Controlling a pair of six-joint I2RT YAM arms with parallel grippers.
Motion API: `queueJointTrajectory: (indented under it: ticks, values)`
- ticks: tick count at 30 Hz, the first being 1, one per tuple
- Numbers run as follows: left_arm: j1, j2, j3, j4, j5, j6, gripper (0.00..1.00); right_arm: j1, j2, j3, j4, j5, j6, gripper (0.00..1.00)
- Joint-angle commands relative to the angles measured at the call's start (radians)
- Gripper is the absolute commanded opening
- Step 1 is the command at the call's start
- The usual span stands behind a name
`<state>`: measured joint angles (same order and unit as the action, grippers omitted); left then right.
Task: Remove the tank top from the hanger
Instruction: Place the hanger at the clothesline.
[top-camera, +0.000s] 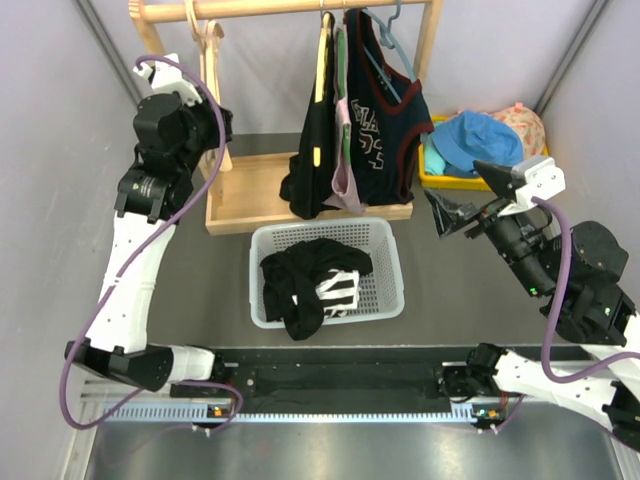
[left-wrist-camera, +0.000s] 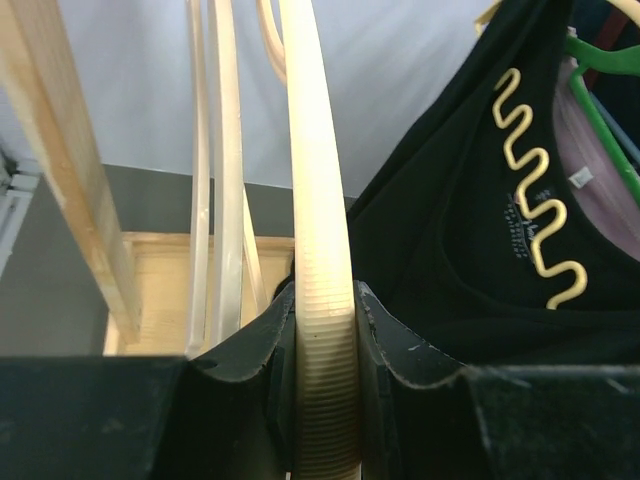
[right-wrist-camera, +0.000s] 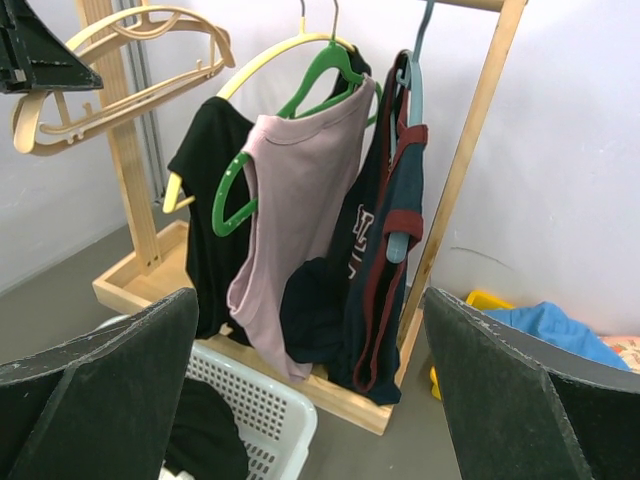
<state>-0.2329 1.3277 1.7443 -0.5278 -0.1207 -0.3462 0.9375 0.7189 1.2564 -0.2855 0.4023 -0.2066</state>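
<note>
A pink tank top hangs on a green hanger on the wooden rail; it also shows in the top view. Beside it a navy tank top with maroon trim hangs on a blue hanger. My left gripper is shut on an empty cream hanger at the rail's left end. My right gripper is open and empty, well short of the garments, right of the rack in the top view.
A black t-shirt hangs on a yellow hanger left of the pink top. A white basket holding dark clothes stands before the rack's wooden base. A yellow bin with a blue hat sits at back right.
</note>
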Motion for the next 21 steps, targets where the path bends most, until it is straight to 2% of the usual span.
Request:
queueJointTrajectory:
  ticks: [1, 10, 18, 19, 20, 21]
  values:
    - [0.061, -0.047, -0.012, -0.031, -0.031, 0.018, 0.00, -0.003, -0.018, -0.002, -0.003, 0.003, -0.002, 0.93]
    - [0.155, -0.087, -0.008, -0.071, -0.014, -0.016, 0.00, -0.003, -0.027, 0.005, -0.018, 0.009, -0.005, 0.93]
    - [0.158, -0.085, -0.014, -0.029, 0.090, 0.006, 0.01, -0.003, -0.019, 0.012, -0.027, 0.004, -0.004, 0.93]
    - [0.156, -0.082, -0.014, -0.028, 0.149, 0.012, 0.06, -0.003, -0.015, 0.015, -0.029, 0.006, -0.004, 0.93]
    - [0.156, -0.082, -0.015, -0.029, 0.156, 0.010, 0.17, -0.003, -0.010, 0.020, -0.032, 0.010, -0.001, 0.93]
    - [0.156, -0.084, -0.019, -0.023, 0.173, 0.013, 0.41, -0.005, -0.001, 0.026, -0.038, 0.013, 0.001, 0.93]
